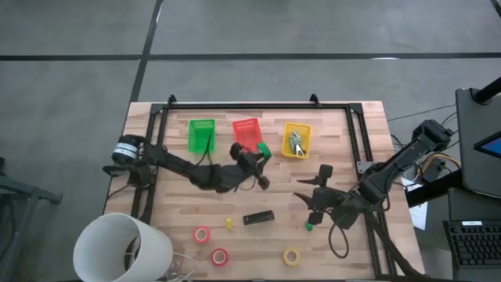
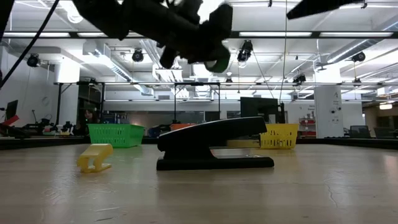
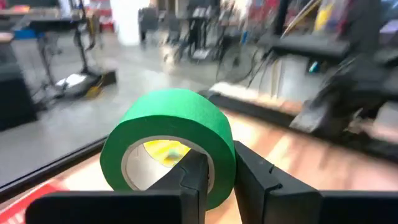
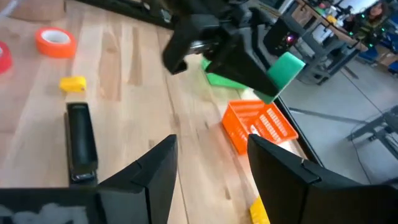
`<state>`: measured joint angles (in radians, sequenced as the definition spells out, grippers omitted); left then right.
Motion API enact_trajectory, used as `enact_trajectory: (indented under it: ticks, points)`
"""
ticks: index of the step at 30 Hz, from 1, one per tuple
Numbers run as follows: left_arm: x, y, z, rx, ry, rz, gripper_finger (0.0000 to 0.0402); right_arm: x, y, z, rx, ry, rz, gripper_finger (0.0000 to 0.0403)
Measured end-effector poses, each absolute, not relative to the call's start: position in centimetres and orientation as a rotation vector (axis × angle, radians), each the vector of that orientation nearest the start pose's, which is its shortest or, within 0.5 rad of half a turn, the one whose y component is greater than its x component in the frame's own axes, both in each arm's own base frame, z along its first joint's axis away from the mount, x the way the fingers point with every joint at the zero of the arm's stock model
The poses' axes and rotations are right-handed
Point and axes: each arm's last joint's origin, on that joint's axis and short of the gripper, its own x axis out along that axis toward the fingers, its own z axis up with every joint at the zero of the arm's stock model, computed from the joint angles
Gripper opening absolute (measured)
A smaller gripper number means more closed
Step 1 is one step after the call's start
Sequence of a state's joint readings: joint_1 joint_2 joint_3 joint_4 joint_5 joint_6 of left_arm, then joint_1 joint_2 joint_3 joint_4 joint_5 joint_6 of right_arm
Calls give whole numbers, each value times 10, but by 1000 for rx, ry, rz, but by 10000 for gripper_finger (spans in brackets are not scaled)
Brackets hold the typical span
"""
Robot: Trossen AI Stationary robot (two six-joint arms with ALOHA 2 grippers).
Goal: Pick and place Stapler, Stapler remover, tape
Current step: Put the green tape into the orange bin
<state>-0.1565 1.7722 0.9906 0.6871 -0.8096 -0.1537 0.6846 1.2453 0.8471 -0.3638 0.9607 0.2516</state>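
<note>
My left gripper [image 1: 261, 154] holds the green tape roll [image 1: 264, 150] in the air by the near right corner of the red basket [image 1: 246, 133]; the low view shows the roll [image 2: 217, 63] high above the table. The black stapler [image 1: 258, 218] lies flat on the table's near middle. Two red-orange rolls [image 1: 202, 234] [image 1: 220, 256] and a yellow roll [image 1: 291, 256] lie flat near the front edge. My right gripper [image 1: 313, 186] is open and empty, right of the stapler. Something silvery lies in the yellow basket [image 1: 296, 141]. My left gripper pinches the wall of the green roll [image 3: 219, 163] between its two fingers. One finger [image 3: 191, 179] is inside the ring's pale centre, the other [image 3: 256, 177] outside on the green face. The roll is lifted clear of the table and the baskets.
A green basket [image 1: 201, 135] stands left of the red one, along the far side. A small yellow block [image 1: 228, 225] lies left of the stapler, a small green block [image 1: 310, 226] below my right gripper. A white bucket [image 1: 121, 247] stands at the near left corner.
</note>
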Motion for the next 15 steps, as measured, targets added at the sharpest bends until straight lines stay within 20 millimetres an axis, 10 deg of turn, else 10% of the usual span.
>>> enact_trajectory:
  ticks: [15]
  points:
    - [364,90,227,-359,512,779,60,201,134,240,-326,506,-329,161]
